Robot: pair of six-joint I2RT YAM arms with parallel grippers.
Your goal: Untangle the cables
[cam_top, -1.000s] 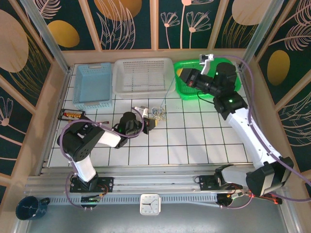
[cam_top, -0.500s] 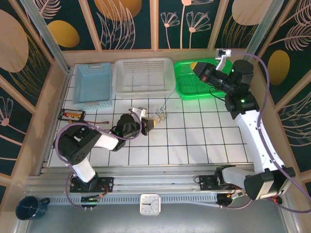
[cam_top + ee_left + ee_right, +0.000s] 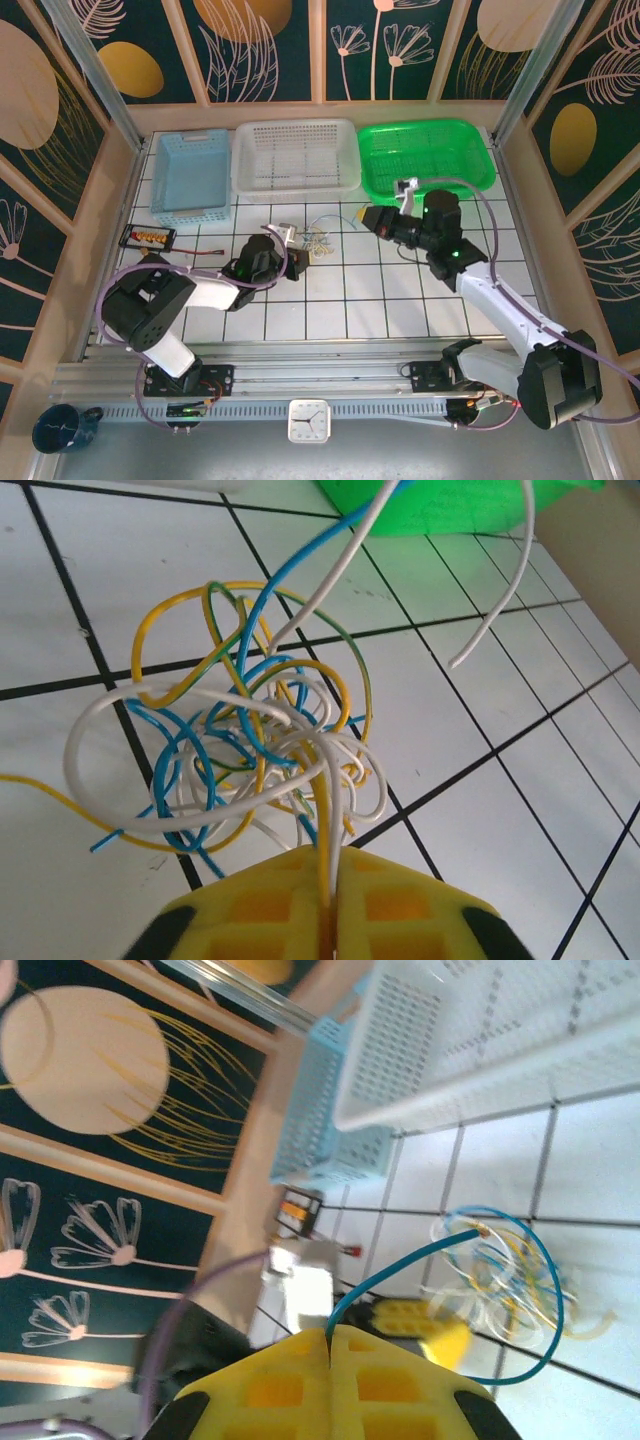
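Observation:
The cables (image 3: 250, 740) are a tangled knot of thin yellow, blue and white wires lying on the white tiles, seen in the top view just left of centre (image 3: 318, 238). My left gripper (image 3: 330, 855) sits at the knot's near side, its yellow pads shut on a yellow and a white strand; from above it lies low on the tiles (image 3: 302, 258). My right gripper (image 3: 330, 1332) is shut on the end of one blue wire (image 3: 400, 1265), which curves back down to the knot (image 3: 500, 1280). From above, the right gripper (image 3: 365, 215) hovers just right of the bundle.
Along the back stand a blue basket (image 3: 190, 180), a white basket (image 3: 295, 155) and a green basket (image 3: 425, 155). A small black tray (image 3: 147, 237) lies at the left edge of the tiles. Open tiles spread to the front and right.
The right arm has swung down from over the green basket to the table's middle, close to the bundle, with the blue wire still pinched. The left gripper and the knot have shifted only slightly.

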